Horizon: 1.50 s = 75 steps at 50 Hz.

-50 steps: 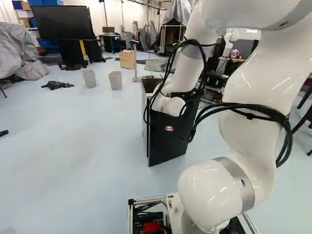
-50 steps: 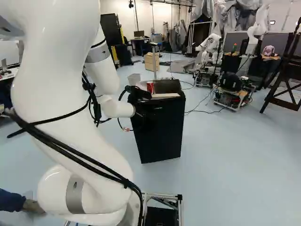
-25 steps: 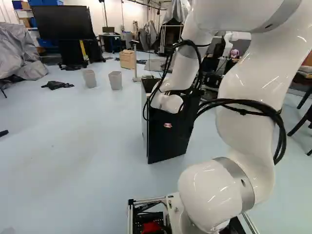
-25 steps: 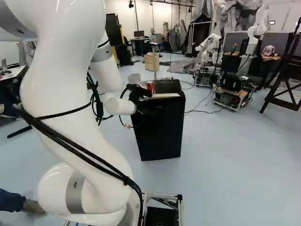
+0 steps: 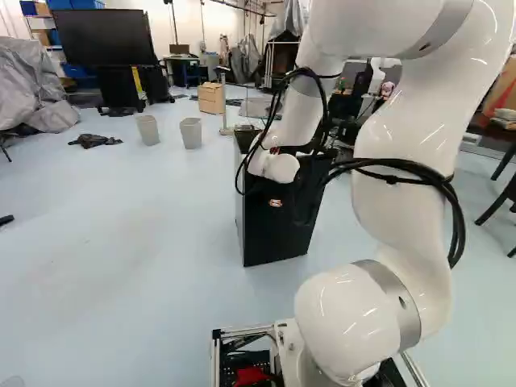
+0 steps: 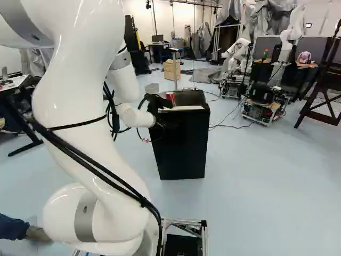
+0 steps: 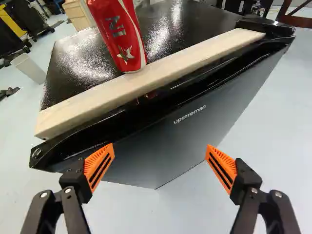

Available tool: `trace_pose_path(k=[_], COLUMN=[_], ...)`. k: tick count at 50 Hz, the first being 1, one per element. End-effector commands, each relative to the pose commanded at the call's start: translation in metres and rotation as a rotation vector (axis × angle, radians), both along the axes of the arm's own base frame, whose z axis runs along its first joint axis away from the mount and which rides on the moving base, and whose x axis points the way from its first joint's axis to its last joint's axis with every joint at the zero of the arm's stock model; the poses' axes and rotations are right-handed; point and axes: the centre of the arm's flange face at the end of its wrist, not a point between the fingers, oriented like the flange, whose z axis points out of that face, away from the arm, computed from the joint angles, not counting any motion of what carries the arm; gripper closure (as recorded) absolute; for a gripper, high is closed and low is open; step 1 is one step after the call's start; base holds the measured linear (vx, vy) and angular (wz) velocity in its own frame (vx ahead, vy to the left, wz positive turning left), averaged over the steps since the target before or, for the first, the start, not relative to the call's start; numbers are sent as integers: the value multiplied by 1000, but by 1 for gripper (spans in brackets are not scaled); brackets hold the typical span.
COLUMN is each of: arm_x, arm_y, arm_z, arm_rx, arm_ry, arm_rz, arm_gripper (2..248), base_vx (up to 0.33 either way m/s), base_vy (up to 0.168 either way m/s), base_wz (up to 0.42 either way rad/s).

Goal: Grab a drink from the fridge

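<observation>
Gripper (image 7: 160, 152) has shifted slightly; fingers (image 7: 99, 165) spread, empty; red can (image 7: 119, 34) ahead of them atop fridge (image 6: 184, 146); grasp likely needs further approach.

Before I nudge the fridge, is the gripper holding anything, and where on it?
Nothing is held: the gripper is open, its orange pads apart.

One can (image 7: 119, 36), one fridge (image 6: 181, 144), one board (image 7: 152, 79), two bins (image 5: 191, 134) show.
</observation>
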Motion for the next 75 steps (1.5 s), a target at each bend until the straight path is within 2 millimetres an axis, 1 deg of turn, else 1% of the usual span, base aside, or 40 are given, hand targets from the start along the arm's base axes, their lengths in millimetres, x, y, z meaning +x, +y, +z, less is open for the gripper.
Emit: trace_pose_path(k=[9,21,28,45,65,75], arm_x=[7,7,-4,-36,-66,-70], arm_y=[0,0,0,3,16,23], arm_z=[0,0,0,3,19,28], arm_rx=[0,0,0,-9,-71,-106], arm_ry=[-4,-3,2,-3,-169,-268], arm_rz=[-1,-1,2,16,55,105], arm_gripper=[3,3,3,3,3,3], base_vx=[0,0,0,0,0,0], base_vy=[0,0,0,0,0,0], base_wz=[0,0,0,0,0,0])
